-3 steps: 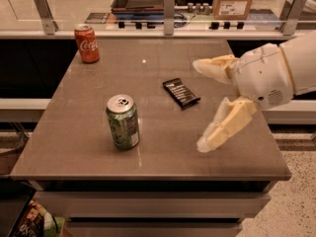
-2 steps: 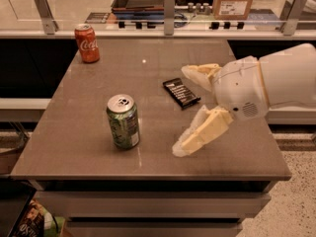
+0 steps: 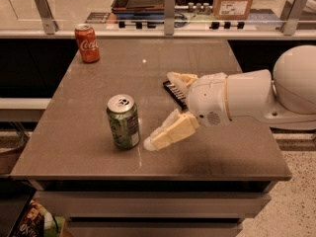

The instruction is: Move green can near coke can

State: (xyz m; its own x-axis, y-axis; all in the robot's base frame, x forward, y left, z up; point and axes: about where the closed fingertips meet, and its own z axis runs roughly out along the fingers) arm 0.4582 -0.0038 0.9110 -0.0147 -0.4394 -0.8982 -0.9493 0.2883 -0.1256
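While the green can (image 3: 123,121) stands upright on the table (image 3: 227,154), the gripper (image 3: 159,109) hangs just right of it, fingers spread wide, gripping nothing; coke can (image 3: 87,43) sits well behind the green can

Counter (image 3: 207,58): grey-brown, glossy rectangular top. Coke can (image 3: 87,43) stood upright near far left corner. Green can (image 3: 123,121) stood upright toward front, left of centre, well apart from coke can. Black flat ribbed item (image 3: 173,90) lay near centre, right part hidden behind gripper. Gripper (image 3: 159,109) hung over counter just right of green can, fingers spread: one over black item, other in front and right of can; contact with counter not discernible.
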